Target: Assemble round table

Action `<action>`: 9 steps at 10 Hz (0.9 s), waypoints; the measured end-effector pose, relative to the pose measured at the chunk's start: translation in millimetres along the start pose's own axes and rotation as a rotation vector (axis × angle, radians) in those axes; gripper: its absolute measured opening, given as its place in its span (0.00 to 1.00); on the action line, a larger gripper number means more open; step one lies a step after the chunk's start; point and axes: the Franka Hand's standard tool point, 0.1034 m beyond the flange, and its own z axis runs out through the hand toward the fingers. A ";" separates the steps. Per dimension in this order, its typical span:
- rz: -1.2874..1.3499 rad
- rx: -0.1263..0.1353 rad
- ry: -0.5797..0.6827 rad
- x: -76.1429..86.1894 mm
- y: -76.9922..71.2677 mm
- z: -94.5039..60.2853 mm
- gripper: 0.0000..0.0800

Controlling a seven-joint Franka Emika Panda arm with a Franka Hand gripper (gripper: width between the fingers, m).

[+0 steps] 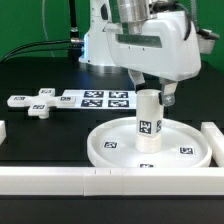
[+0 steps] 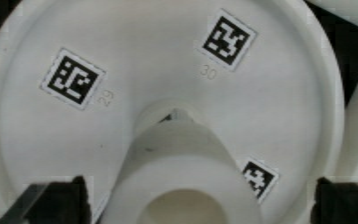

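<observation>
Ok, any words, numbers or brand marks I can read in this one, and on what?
Just the numbers 29 and 30, beside tags on the round disc in the wrist view; no letters or brand marks show in either view.
Otherwise only black-and-white square tags, patterns rather than text: on the round disc, the short cylinder, the cross-shaped piece and the marker board.

A black table (image 1: 40,140) is stretching out under the gripper (image 1: 150,97) and all around it. Far behind the gripper, toward the exterior view's left, a green wall (image 1: 30,18) is showing, and black cables (image 1: 45,45) are running across in front of it. Beside the gripper, on the exterior view's left, the marker board (image 1: 95,98) is lying flat on the table. A long white border block (image 1: 110,181) is sitting in front of the gripper. Another white block (image 1: 213,135) is standing on the exterior view's right of it.
</observation>
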 end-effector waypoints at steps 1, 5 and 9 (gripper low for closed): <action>-0.085 0.000 0.010 -4.1 -3.6 -0.6 0.80; -0.429 -0.003 0.010 -5.1 -3.7 -0.1 0.81; -0.935 -0.031 0.046 -1.7 -5.7 1.3 0.81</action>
